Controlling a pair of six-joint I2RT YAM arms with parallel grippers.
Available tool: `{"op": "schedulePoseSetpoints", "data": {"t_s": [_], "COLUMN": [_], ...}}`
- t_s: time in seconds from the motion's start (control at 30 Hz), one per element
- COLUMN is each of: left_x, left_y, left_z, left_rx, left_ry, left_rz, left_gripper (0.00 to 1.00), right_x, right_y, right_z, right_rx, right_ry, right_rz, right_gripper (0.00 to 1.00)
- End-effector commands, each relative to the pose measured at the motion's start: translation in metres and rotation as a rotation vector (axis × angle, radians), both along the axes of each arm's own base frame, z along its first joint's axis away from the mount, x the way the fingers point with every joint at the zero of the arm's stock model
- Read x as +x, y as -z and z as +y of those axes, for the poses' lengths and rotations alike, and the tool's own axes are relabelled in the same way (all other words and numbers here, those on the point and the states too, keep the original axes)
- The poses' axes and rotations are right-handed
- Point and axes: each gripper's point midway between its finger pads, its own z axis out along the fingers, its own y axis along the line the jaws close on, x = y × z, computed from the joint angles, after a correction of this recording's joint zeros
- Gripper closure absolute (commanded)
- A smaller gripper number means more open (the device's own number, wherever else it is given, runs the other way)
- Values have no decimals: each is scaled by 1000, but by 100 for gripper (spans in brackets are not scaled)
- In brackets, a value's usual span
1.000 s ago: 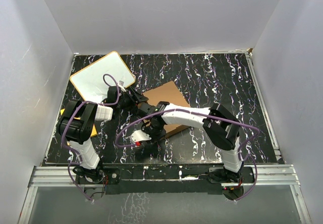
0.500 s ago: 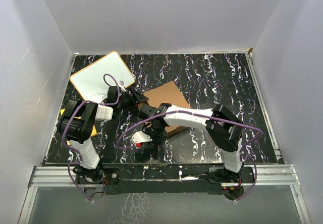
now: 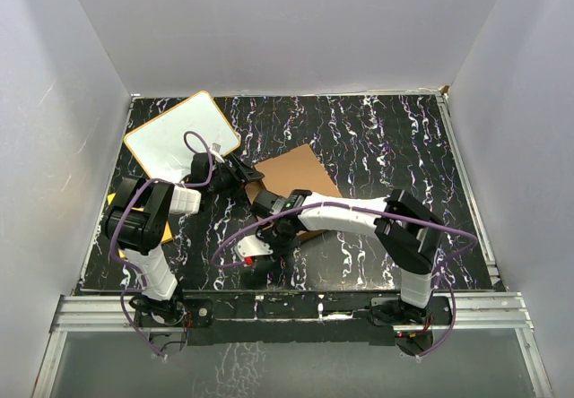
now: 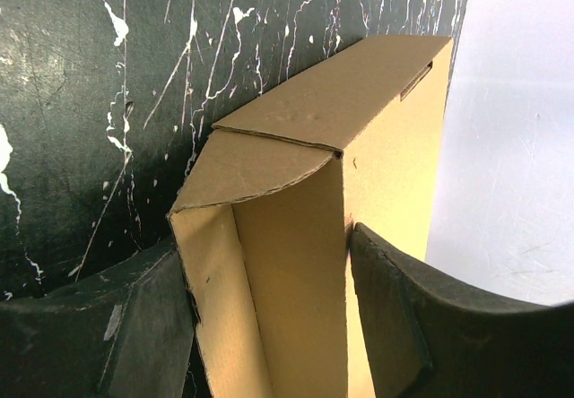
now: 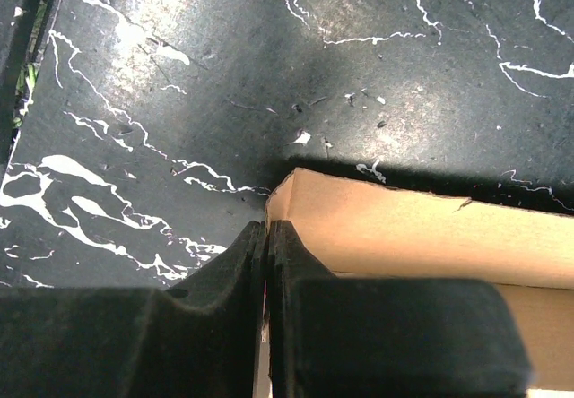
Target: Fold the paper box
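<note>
A black tabletop [image 3: 377,147] veined with white fills the overhead view, and a white board with orange rim [image 3: 170,138] lies at its far left. Near the middle we see the paper box [image 3: 291,169], made of plain brown corrugated cardboard and only partly formed. A flat panel forms the box's raised top, and the box is open at its near-left end, where both arms meet.

The left fingers [image 4: 395,317] stand apart, one on each side of a raised corner, both touching it, so they clamp across that folded end. The right fingers [image 5: 224,326] are pressed together at another wall corner; we cannot tell whether a cardboard edge is nipped between them.

We judge the box light and fairly stiff across its panels. It looks ready to bend at its creases, slide on the smooth tabletop, and dent under a hard squeeze. The best holds look to be wall edges close to a corner.
</note>
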Motion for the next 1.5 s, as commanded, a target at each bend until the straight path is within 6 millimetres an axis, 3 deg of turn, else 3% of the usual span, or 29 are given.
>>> {"op": "schedulePoseSetpoints", "data": {"t_s": [0.0,0.3,0.93,1.47], "left_x": [-64,-65,-63,-61], "left_y": [83,83,84,83], "left_z": [24,24,23,23], "left_rx": [185,182,180,178], "left_ry": [22,22,26,25], "left_rz": [307,306,306,306], "left_gripper": [41,41,41,41], "right_x": [19,40,23,29], "right_y": [-9,-20,-27,-36], "right_z": [9,13,3,-2], "right_rx": [58,98,123,170], "right_ry": [47,91,64,128], "right_rz": [-75,-99,-60,-86], "right_gripper": [91,92,91,90]}}
